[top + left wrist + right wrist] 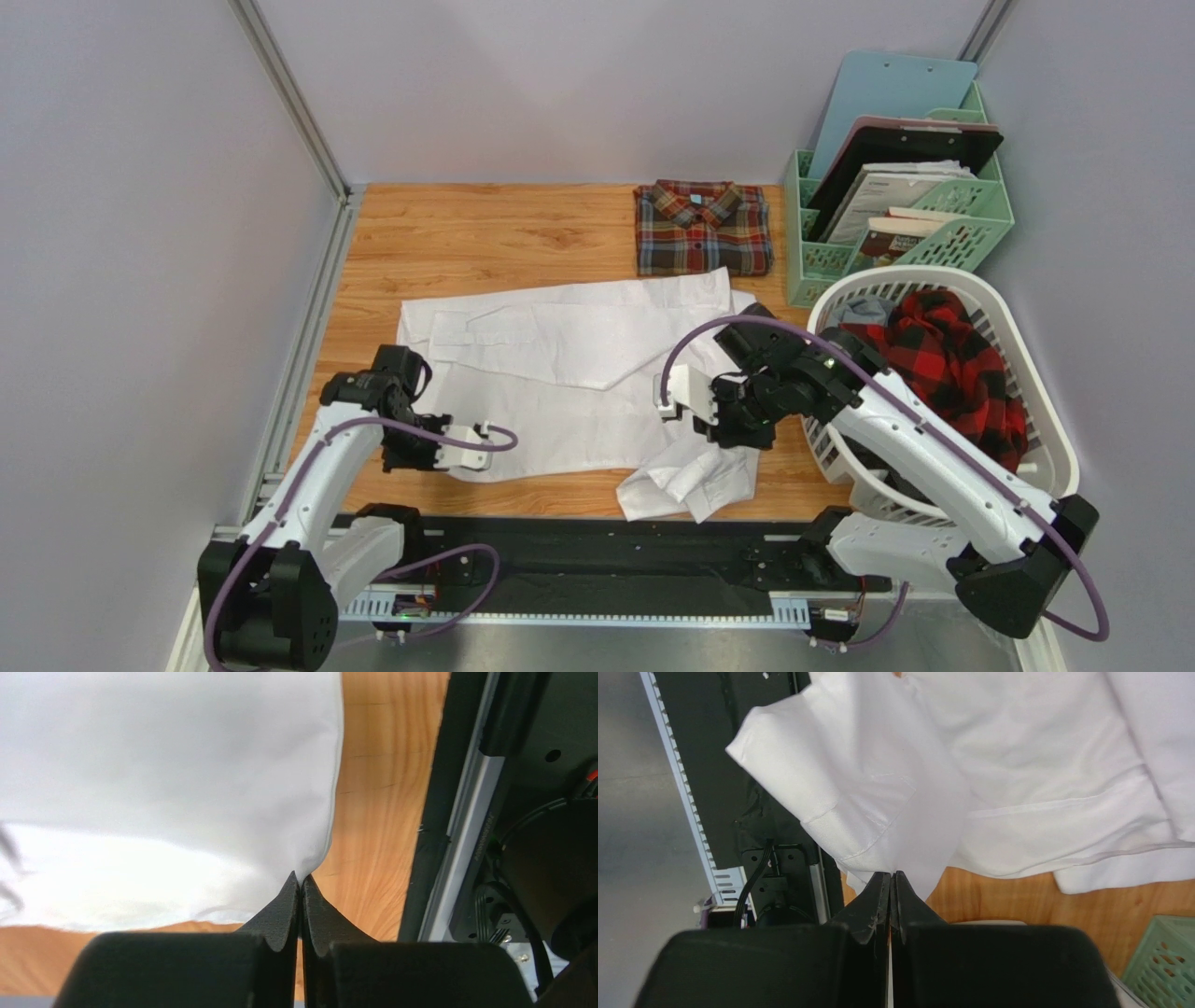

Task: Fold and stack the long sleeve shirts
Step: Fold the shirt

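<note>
The white shirt (575, 367) lies spread across the middle of the wooden table, with a bunched cuffed sleeve at its near right. My left gripper (446, 445) is shut on its near left corner; in the left wrist view the white cloth (210, 777) runs into the closed tips (302, 880). My right gripper (709, 420) is shut on the white cloth at the near right; in the right wrist view the sleeve and cuff (864, 777) hang from the tips (892, 875). The plaid shirt (701, 227) lies folded at the back of the table.
A white laundry basket (1045, 434) holding a red and black plaid cloth (954, 367) stands at the right, close to my right arm. A green file rack (968, 224) with folders stands behind it. A black rail (561, 539) runs along the near edge.
</note>
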`<act>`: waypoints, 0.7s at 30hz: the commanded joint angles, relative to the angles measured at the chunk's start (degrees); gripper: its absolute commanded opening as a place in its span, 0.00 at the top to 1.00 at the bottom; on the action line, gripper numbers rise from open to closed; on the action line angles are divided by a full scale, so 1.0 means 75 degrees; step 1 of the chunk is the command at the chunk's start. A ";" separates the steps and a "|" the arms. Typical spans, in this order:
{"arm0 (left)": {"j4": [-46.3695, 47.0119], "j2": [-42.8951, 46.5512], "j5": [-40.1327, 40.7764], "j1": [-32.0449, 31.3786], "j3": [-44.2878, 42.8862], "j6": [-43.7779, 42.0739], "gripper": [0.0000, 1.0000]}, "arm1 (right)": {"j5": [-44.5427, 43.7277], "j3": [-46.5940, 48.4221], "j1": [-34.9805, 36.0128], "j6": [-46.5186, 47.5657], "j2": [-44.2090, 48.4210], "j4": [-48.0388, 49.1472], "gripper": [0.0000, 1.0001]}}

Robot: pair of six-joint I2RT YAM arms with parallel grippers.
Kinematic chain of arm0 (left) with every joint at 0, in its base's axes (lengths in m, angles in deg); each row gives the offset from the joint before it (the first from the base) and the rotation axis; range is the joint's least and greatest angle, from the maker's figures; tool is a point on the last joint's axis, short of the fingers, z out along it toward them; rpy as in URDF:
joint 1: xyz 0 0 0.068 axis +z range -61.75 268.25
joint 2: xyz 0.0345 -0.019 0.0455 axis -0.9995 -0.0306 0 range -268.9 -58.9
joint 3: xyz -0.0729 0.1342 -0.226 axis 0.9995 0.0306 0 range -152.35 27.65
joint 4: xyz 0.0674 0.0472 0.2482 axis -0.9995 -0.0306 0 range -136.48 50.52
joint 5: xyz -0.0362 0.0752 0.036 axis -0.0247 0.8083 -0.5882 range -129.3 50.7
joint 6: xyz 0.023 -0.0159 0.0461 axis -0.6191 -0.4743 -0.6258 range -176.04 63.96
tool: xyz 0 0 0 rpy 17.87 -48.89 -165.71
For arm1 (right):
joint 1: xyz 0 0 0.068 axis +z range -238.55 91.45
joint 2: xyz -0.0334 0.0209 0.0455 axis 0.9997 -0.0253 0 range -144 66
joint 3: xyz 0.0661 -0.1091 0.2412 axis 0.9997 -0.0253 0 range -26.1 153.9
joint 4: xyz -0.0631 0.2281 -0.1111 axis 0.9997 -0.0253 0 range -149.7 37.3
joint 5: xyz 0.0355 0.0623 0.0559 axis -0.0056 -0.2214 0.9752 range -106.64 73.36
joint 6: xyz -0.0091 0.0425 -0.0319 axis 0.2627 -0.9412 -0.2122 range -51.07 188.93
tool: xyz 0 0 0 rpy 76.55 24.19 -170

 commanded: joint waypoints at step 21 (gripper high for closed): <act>-0.0149 -0.3407 -0.1738 0.1653 -0.4023 0.1372 1.00 | -0.1266 0.7954 -0.2309 0.1678 -0.4109 0.0031 1.00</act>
